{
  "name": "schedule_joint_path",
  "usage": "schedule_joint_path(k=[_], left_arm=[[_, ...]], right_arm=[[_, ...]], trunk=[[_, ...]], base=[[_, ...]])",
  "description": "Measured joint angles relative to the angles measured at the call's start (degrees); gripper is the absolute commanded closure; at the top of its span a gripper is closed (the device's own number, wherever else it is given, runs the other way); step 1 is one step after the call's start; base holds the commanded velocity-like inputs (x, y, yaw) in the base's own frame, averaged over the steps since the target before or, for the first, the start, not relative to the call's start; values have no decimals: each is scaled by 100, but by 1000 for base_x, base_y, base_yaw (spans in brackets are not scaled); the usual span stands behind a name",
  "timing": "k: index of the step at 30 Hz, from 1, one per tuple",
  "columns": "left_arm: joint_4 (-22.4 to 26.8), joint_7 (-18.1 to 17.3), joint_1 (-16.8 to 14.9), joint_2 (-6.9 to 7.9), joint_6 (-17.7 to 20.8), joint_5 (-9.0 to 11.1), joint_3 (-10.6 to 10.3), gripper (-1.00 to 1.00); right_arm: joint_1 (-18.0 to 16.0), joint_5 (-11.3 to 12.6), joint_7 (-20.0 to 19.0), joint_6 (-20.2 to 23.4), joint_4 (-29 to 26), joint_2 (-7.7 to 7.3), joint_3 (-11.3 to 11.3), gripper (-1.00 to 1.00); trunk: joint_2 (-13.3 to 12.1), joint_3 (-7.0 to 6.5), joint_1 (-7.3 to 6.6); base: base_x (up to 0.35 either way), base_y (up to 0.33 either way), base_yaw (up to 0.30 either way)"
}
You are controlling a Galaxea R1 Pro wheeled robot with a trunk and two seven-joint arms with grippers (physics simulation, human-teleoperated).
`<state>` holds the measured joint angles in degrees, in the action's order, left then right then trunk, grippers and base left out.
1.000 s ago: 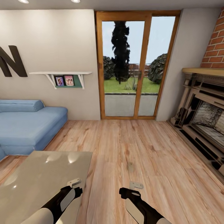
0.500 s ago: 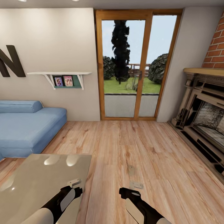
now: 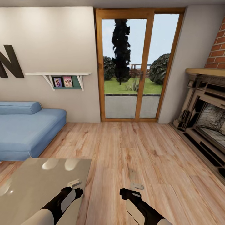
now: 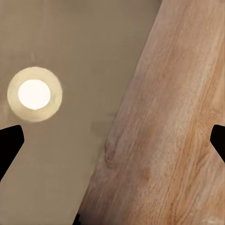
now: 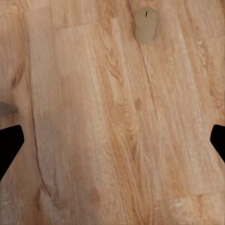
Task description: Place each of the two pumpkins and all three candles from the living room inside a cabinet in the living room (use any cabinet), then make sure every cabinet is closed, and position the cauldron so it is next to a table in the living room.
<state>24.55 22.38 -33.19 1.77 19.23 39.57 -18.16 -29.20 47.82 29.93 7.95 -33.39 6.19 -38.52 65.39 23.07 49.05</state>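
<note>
While one candle point(image 5: 146, 24) stands upright on the plank floor point(image 3: 131, 143) just ahead of the right hand point(image 3: 137, 186), none of the pumpkins, the cauldron or the dark cabinet can be made out. In the head view the same candle point(image 3: 132, 173) is a small beige stub on the boards, to the right of the worktop and just beyond the right hand's pale fingertips. The right wrist view shows that hand's two dark finger edges spread wide at the frame sides, with bare boards and the candle between and ahead of them, so it is open and holds nothing. The left hand point(image 3: 74, 183) hovers over the near right corner of the glossy grey worktop point(image 3: 37, 184); its fingers are likewise parted and empty, with the worktop's edge and floor below. Farther out are the blue sofa point(image 3: 28, 131) on the left, the glazed wooden doors point(image 3: 137, 65) straight ahead and the ornate fireplace surround point(image 3: 203, 118) at the right.

The risks, as I judge them: the candle is short and light, so a finger descending off-centre could tip it or send it rolling away. The left arm rides close above the worktop corner, and a turn of the base could drag it against that edge. The fireplace could also be mistaken for the cabinet.
</note>
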Motion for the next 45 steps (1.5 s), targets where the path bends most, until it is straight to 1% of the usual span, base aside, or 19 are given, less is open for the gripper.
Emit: schedule_joint_path(k=[9, 12, 18, 32, 45], left_arm=[[0, 0, 0, 0, 0, 0, -13, -100], [-1, -1, -1, -1, -2, 2, -72, -100], [-3, -2, -1, -1, -6, 6, -125, -100], [-3, -2, -2, -1, -1, 7, -131, -100], [-1, 0, 0, 0, 0, 9, -131, -100]], right_arm=[[0, 0, -4, -4, 9, 0, 5, -100], [0, 0, -4, -3, 8, 0, 6, -100], [1, 0, -3, -2, 0, -1, 6, -100], [1, 0, -3, 12, -3, -1, 7, -100], [0, 0, 4, 32, -4, 0, 5, -100]], trunk=[[0, 0, 0], [0, 0, 0], [0, 0, 1], [0, 0, 1], [0, 5, -1]], base=[[136, 0, -2], [121, 0, -117], [83, 0, -248], [20, 0, -272], [241, 0, -37]])
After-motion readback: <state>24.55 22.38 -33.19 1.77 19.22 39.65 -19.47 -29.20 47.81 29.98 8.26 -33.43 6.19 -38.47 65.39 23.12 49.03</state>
